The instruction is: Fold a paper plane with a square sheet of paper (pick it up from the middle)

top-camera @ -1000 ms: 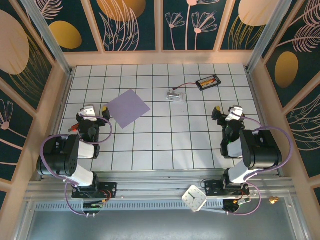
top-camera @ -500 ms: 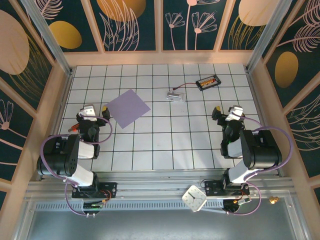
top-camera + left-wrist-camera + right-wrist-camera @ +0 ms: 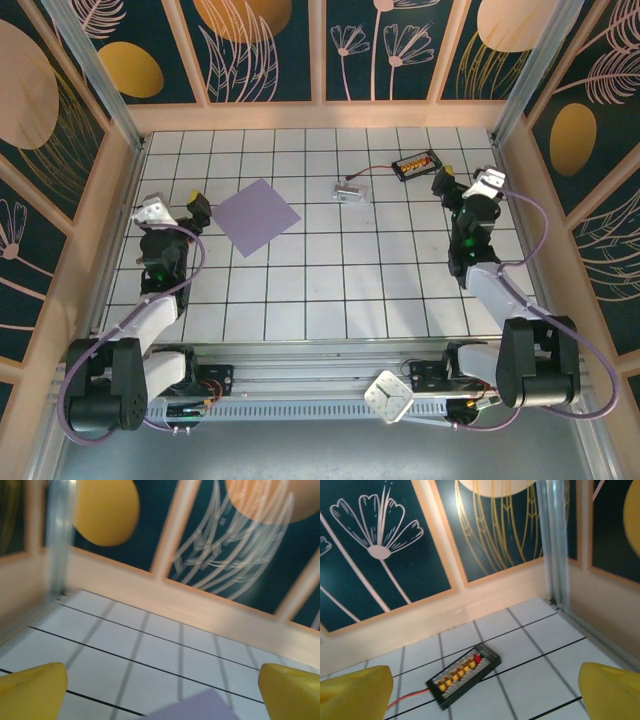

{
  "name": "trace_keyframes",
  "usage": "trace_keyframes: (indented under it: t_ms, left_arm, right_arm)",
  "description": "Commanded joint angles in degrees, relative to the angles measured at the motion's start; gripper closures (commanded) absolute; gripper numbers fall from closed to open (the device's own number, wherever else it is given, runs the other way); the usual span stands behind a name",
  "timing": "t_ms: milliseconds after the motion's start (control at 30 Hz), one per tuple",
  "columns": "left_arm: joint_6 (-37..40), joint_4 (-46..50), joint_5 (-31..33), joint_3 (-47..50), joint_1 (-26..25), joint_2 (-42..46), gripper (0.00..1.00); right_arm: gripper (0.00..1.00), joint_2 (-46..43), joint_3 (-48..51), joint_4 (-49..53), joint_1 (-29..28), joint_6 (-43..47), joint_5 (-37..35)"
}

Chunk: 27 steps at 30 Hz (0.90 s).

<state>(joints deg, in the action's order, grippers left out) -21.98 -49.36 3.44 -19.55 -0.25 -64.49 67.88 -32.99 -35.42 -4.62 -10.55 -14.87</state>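
Left pincer (image 3: 175, 211) and right pincer (image 3: 466, 185) are apart (empty); bring the left down on the middle of the square sheet of paper (image 3: 256, 216).

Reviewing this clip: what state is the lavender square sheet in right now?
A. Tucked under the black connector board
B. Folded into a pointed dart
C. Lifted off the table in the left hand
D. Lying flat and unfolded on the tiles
D: the square sheet of paper lies flat and uncreased on the white tiles, with the open left hand beside it, not gripping it.
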Motion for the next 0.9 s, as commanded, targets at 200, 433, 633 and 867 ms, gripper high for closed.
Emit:
trace_keyframes:
  t_ms: [200, 433, 633, 867]
  left_arm:
    - [-12.3, 32.3, -4.4, -21.2, -11.0, -21.8, 0.01]
    - [-4.8, 48.3, -1.9, -41.3, -14.1, -42.5, 0.02]
    - [-1.7, 54.4, -5.2, -45.1, -15.1, -46.8, 0.03]
    - [-6.9, 49.6, -12.1, -36.6, -18.0, -43.2, 0.05]
  right_arm:
    - [0.06, 8.7, -5.1, 15.3, -19.3, -6.6, 4.1]
    - [0.07, 13.0, -8.0, 15.7, -20.4, -7.9, 6.6]
    - [0.07, 11.8, -5.1, 15.2, -20.1, -9.3, 6.5]
    - [0.07, 11.8, -5.0, 17.1, -20.1, -9.5, 6.9]
